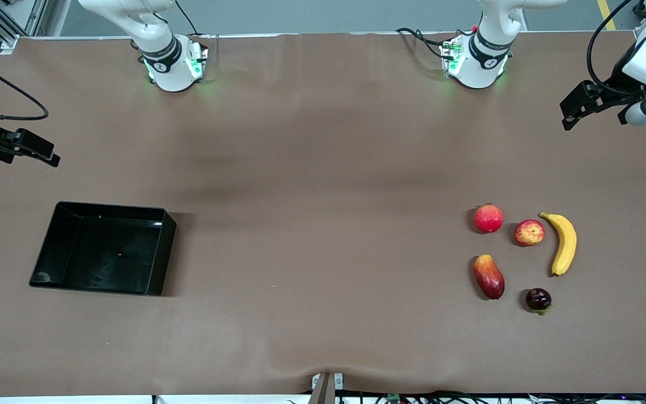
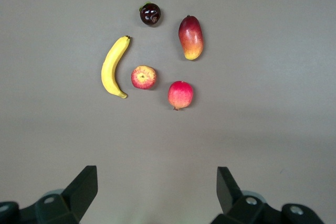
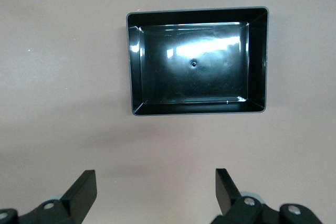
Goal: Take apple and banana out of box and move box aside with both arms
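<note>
Front view catalogued, nearest first: dark fruit (image 1: 538, 299), mango (image 1: 489, 276), banana (image 1: 563, 243) just beside apple (image 1: 529, 232), pinkish-red fruit (image 1: 488, 218), all grouped on the table (image 1: 323, 168) toward the left arm's end; box (image 1: 157, 252) lay empty toward the right arm's end. Left gripper (image 1: 575, 109) and right gripper (image 1: 40, 150) hung spread wide, holding nothing, over the table's ends.

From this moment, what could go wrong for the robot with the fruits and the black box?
1. The box is empty, while the apple and banana lie on the table at the left arm's end. Reaching into the box would likely find nothing.
2. The apple lies beside a similar round red fruit, so the wrong one might be picked.
3. Both open end effectors, left and right, hang apart from everything; the round fruits may roll if nudged.
</note>
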### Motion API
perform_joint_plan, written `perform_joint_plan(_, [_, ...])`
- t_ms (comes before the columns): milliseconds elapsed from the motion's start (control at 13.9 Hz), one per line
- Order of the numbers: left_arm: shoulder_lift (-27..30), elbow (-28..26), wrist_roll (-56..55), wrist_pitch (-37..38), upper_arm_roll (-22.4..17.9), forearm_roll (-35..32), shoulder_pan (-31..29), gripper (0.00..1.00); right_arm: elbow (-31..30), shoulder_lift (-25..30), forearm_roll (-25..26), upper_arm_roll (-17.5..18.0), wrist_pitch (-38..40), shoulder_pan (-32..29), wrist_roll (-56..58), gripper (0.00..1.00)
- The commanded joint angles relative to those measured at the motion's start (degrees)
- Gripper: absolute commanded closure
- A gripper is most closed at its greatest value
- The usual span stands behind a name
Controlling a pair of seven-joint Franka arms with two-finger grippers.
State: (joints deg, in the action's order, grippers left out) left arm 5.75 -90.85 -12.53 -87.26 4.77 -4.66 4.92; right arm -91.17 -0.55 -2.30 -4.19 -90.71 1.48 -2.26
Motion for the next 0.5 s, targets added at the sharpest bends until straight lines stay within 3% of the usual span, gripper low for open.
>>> perform_joint_plan(0, [1.4,-1.5,1.5,-0.6,-0.8,0.9,0.6,0.0,-0.1,1.3,-0.1,-0.9,0.6,0.7,3.0,0.0])
perform_joint_plan(430, [4.3,-5.8,2.9,-2.6,-2.0,0.9,0.7,0.0,2.9,1.1,-0.1,-0.6,5.1,0.0,2.3,0.0])
